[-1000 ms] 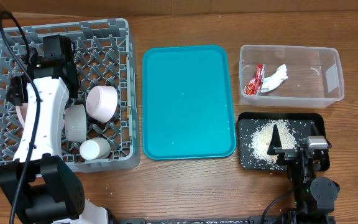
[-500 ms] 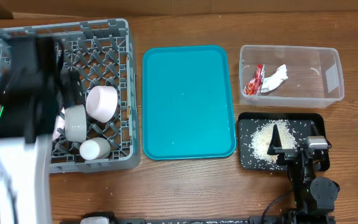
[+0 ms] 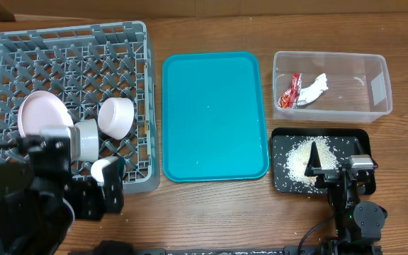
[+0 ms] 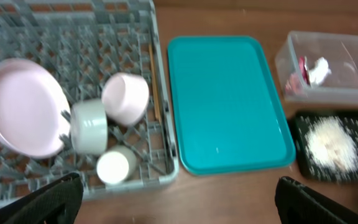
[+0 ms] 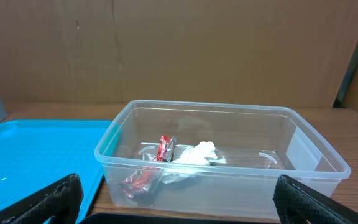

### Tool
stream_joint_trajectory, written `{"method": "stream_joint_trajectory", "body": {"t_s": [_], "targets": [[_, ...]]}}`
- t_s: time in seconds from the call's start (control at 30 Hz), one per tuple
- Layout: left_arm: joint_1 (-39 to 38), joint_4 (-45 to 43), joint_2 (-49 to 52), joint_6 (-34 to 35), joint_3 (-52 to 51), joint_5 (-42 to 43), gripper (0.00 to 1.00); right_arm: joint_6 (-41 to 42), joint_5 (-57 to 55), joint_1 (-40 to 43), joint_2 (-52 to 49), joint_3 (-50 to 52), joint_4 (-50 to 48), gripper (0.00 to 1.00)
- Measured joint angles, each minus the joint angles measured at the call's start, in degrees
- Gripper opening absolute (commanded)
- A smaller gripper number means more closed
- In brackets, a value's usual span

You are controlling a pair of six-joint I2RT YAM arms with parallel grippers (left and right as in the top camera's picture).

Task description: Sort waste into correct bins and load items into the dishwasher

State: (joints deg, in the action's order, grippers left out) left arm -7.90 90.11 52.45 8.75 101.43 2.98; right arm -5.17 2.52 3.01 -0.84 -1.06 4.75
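Dish rack [image 3: 62,28] fills the far-left of the worktop and holds all the tableware. It lies straight ahead of the left pincer [image 4: 178,190], so the left arm is much the nearer if anything there needs nudging. That pincer is spread wide with nothing between its fingers. The teal tray [image 3: 214,117] in the middle looks bare. To its right, the clear tub [image 3: 331,54] stands behind the black tray [image 3: 317,131], and the right pincer [image 5: 176,186], likewise spread and empty, faces the tub from over the black tray.

In the rack, the plate [image 3: 42,117] leans at the left. The two bowls [image 3: 115,115] [image 3: 85,138] touch beside it, and the cup [image 4: 115,167] stands nearest the arm. The chopsticks [image 4: 155,81] lie along the rack's right wall, long axis running away from the pincer. Only the left wrist view shows them clearly; overhead they are nearly lost in the lattice. The wrapper [image 3: 290,92] and tissue [image 3: 316,86] sit together at the tub's left end, clearest from the right wrist. The rice [image 3: 303,159] is heaped in the black tray, which that view misses. The sorting looks complete.
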Motion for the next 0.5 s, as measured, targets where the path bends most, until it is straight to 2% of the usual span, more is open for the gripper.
{"method": "stream_joint_trajectory", "body": {"t_s": [0.1, 0.2, 0.3, 0.4, 0.5], "targets": [[0.0, 0.3, -0.4, 0.1, 0.0, 1.2, 1.0, 0.0, 0.0, 0.0, 0.0, 0.0, 0.0, 1.0], [-1.5, -5.7, -0.6, -0.5, -0.7, 1.4, 1.0, 0.0, 0.0, 0.0, 0.0, 0.0, 0.0, 1.0], [-2.3, -19.9, -2.7, -3.9, -6.0, 2.9, 1.0, 0.0, 0.0, 0.0, 0.0, 0.0, 0.0, 1.0], [-2.3, -35.3, -7.6, -9.0, -16.8, 6.4, 1.0, 0.0, 0.0, 0.0, 0.0, 0.0, 0.0, 1.0], [-2.3, -45.1, -12.9, -11.0, -27.0, 9.0, 1.0, 0.0, 0.0, 0.0, 0.0, 0.0, 0.0, 1.0]]}}
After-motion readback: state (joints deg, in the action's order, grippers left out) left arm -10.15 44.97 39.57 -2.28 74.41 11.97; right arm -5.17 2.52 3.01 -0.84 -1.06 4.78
